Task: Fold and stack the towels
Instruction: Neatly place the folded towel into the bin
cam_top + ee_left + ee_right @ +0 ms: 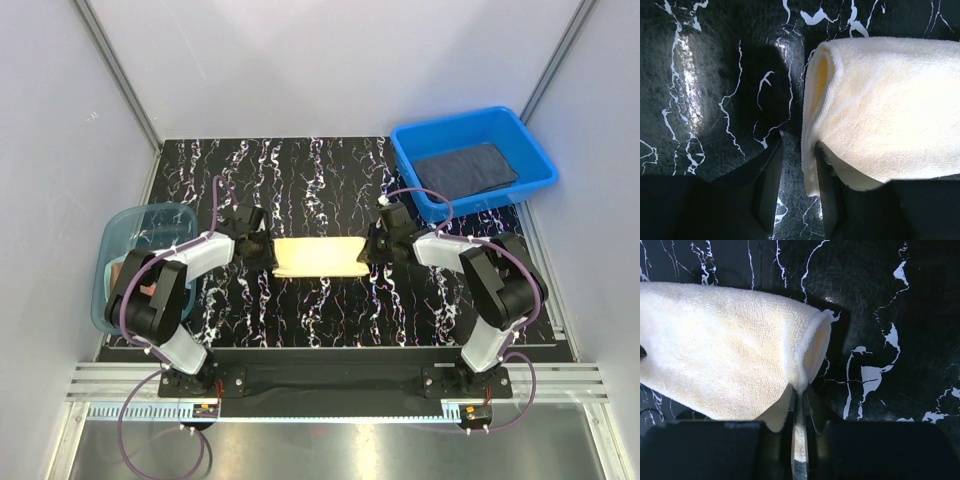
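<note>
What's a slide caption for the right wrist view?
Right jaws pinch the edge of a folded yellow towel over the marbled table.

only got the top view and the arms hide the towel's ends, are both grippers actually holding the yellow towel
observer: the right gripper is shut on the yellow towel, pinching its end.
operator: and the left
observer: the left gripper is partly open; its fingers stand apart, and the towel's edge lies over one of them.
operator: is it folded yet
observer: doubled over, yes; both wrist views show a rounded open fold at its ends.
</note>
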Tool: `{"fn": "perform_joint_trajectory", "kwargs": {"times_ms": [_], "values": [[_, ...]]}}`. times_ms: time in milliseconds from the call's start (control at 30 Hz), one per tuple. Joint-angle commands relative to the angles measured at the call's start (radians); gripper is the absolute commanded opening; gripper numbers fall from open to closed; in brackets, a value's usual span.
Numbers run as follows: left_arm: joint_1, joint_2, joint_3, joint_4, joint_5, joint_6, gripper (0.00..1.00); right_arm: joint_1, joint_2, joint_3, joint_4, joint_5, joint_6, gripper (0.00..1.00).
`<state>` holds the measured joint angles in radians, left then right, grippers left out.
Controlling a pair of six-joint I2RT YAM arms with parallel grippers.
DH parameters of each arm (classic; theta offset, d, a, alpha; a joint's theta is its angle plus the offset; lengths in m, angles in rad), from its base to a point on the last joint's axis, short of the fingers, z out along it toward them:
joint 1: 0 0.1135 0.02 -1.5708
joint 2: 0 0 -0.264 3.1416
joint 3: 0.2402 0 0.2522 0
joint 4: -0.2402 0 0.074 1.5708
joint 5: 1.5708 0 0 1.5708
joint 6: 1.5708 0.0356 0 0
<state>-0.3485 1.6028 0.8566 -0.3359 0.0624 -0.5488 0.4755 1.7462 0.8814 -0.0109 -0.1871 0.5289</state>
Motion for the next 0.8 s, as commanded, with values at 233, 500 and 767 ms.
{"fn": "perform_joint_trajectory", "kwargs": {"times_ms": [233, 500, 767], "values": [[0.005, -0.115, -0.013, -0.032, -0.025, -0.025, 0.43, 0.021, -0.054, -0.012, 0.026, -0.074, -0.061, 0.0], [0.057, -0.227, 0.298, -0.307, -0.206, 0.17, 0.49, 0.022, -0.066, 0.221, -0.319, 0.012, -0.19, 0.0], [0.065, -0.288, 0.291, -0.307, -0.157, 0.219, 0.52, 0.02, -0.048, 0.419, -0.535, 0.107, -0.343, 0.0]]}}
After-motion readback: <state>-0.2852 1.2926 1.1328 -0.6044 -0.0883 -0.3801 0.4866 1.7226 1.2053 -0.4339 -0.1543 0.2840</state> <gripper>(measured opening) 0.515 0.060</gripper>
